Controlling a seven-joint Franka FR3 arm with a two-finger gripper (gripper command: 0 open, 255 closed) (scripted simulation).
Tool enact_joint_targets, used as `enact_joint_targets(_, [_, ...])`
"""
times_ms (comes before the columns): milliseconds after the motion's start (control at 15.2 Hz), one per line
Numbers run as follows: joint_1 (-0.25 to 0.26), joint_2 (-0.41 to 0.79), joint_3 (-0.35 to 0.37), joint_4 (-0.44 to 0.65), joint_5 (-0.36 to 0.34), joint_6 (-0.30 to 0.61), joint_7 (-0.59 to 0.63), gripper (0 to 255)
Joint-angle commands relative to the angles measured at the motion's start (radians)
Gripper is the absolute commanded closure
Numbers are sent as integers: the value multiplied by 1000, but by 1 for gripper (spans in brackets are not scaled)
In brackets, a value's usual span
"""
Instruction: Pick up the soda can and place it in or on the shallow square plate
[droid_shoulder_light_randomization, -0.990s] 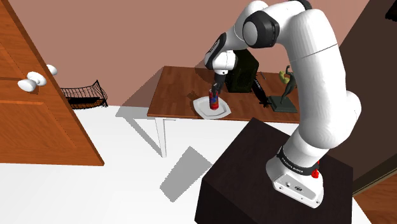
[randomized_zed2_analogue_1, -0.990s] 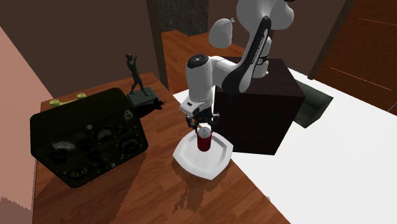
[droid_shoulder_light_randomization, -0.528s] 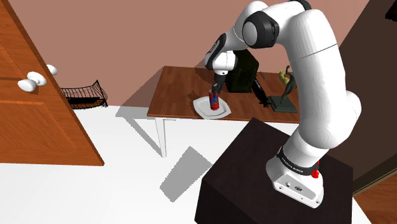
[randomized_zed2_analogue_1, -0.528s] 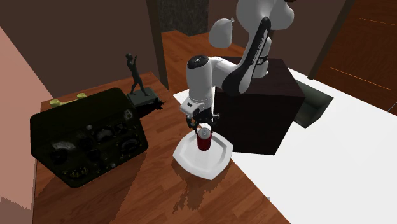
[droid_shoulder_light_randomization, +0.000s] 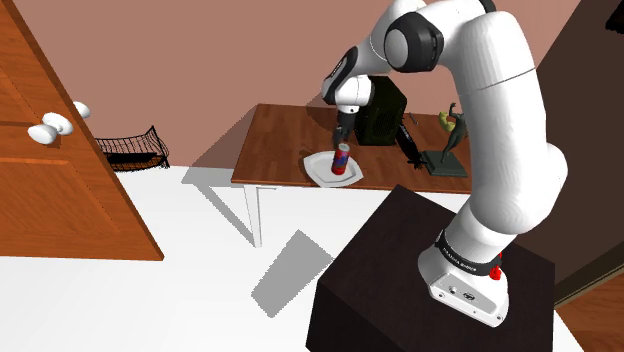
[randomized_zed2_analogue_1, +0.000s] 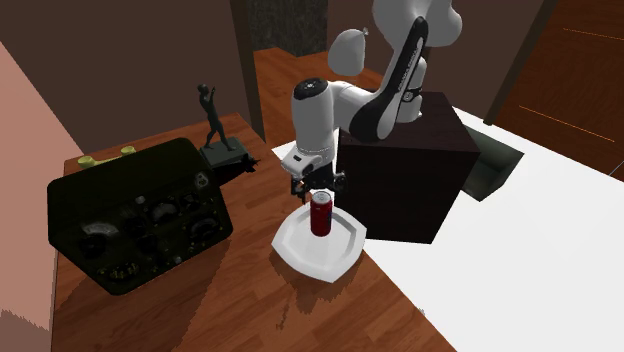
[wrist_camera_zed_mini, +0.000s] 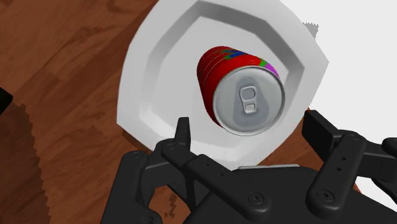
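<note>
On the plate: the soda can (randomized_zed2_analogue_1: 320, 214), red with a silver top, stands upright near the middle of the shallow white plate (randomized_zed2_analogue_1: 300, 245).
Plate: it lies on the wooden bench (randomized_zed2_analogue_1: 250, 300), close to the edge that faces the dark stand (randomized_zed2_analogue_1: 400, 170).
Jaws: spread and just above the can, one finger to either side of its top. They seem clear of it, though the shoulder view is too distant to be sure.
Step in hand: the placing looks done, as the can rests on its own.
Next move: a straight rise away, kept vertical so that neither finger clips the rim and tips the can.
Around: a big black box with dials (randomized_zed2_analogue_1: 140, 215) is on the bench near the plate, with a dark figurine (randomized_zed2_analogue_1: 212, 120) beyond it. A wire basket (droid_shoulder_light_randomization: 130, 150) is on the floor, well apart.
In the way: the box is near but off the upward path.
</note>
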Motion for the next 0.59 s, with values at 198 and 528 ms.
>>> enact_joint_targets(198, [12,-55,-25,-4,-28,-50,15,0])
enact_joint_targets(528, [12,-55,-25,-4,-28,-50,15,0])
